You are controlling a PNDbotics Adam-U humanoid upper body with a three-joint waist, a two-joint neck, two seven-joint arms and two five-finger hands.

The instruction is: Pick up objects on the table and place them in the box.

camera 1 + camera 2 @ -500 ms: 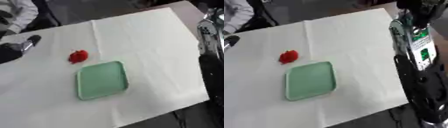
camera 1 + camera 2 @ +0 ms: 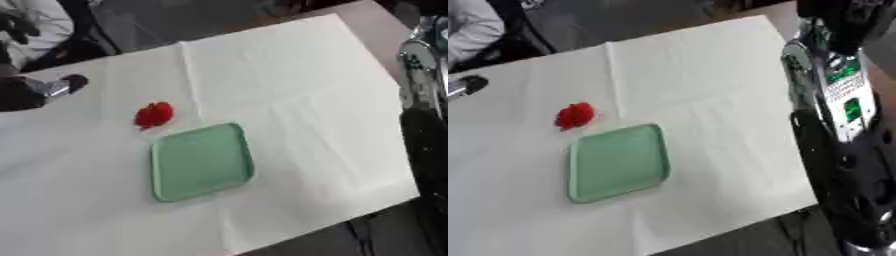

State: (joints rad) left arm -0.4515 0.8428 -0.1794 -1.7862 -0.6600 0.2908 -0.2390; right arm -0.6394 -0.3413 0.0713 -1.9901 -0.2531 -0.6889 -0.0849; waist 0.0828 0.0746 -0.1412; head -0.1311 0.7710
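**Red object beside green tray, wide cloth free on the right**

Your white tablecloth (image 2: 289, 95) covers the table, creased, with a fold line running from the far edge toward the middle. Its near edge cuts diagonally across the lower right, dark floor beyond. The green tray (image 2: 202, 162), shallow, rounded corners, smooth and matte, lies flat left of centre. The red object (image 2: 154, 114), small and lumpy, sits on the cloth just beside the tray's far-left corner, apart from it. Shape too blurred to tell more. Right of the tray you have a broad open stretch of cloth, and the far half is open too.

Your left hand (image 2: 48, 87), dark with a silver part, shows at the left edge, over the cloth, well apart from the red object; can't tell how its fingers stand. Your right arm (image 2: 842, 125), black and silver with a green patch, fills the right side; its hand doesn't show.
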